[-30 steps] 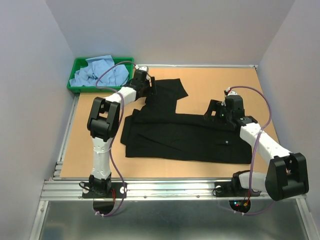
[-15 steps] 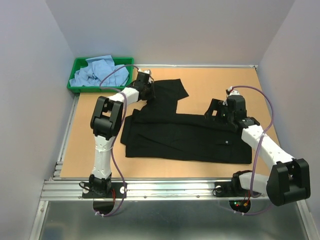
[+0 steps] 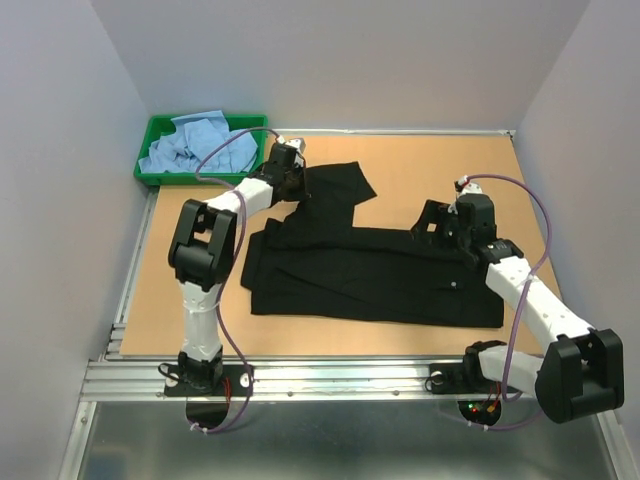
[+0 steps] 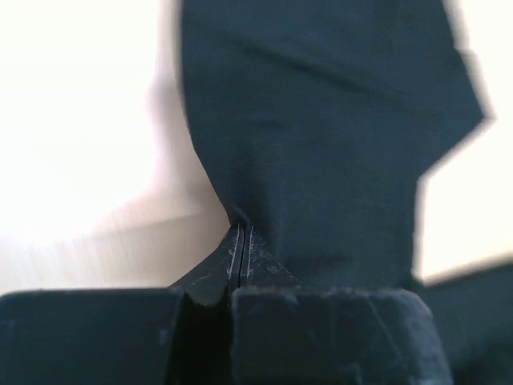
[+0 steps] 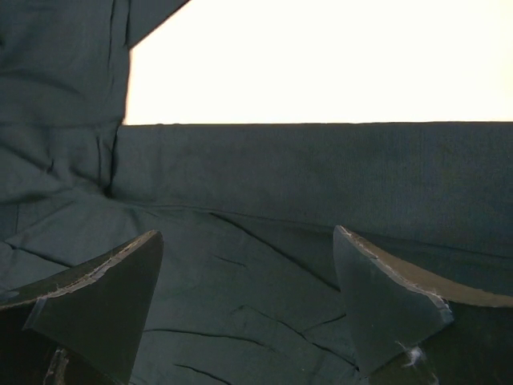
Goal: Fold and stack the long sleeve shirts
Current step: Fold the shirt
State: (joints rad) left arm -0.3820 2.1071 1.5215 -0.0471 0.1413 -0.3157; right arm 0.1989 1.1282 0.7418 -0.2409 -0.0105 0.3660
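A black long sleeve shirt lies spread across the middle of the table, one sleeve reaching toward the far left. My left gripper is shut on the edge of that sleeve, and in the left wrist view its gripper pinches a fold of black cloth between closed jaws. My right gripper hovers open over the shirt's far right edge; the right wrist view has its gripper with fingers spread wide above wrinkled black cloth. Crumpled light blue shirts fill the tray.
A green plastic tray sits at the far left corner of the table. Bare tan table shows beyond the shirt and along the left side. Grey walls close in on three sides, and a metal rail runs along the near edge.
My left gripper has closed on the black sleeve's edge, going from open to shut. The right arm has shifted only slightly and stays open.
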